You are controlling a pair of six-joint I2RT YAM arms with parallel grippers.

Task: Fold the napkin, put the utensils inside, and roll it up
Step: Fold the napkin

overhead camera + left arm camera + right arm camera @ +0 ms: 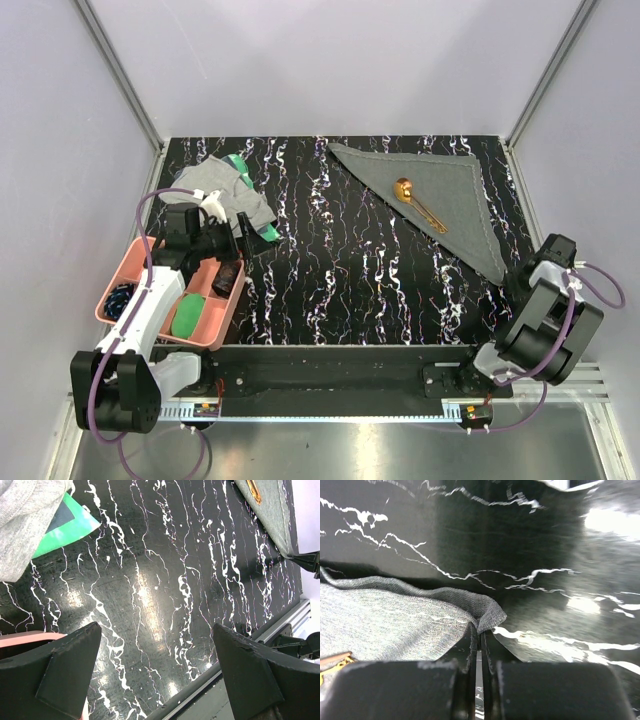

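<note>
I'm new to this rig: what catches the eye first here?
A dark grey napkin folded into a triangle lies at the table's far right, a gold-coloured spoon on it. The right gripper pinches the napkin's near corner; the left gripper hangs open by a pink tray at left.

place: robot lab cell | evid: plain white walls (350,60); alu frame rail (118,70); marble-look tabletop (350,270)

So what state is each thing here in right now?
napkin: folded into a triangle, flat on the table, near corner pinched.
utensils: lying on the napkin, uncovered.
right gripper: shut on the napkin corner.
left gripper: open, empty, above the table.
light grey cloth: crumpled over a green item.
pink tray: compartments partly filled.
</note>
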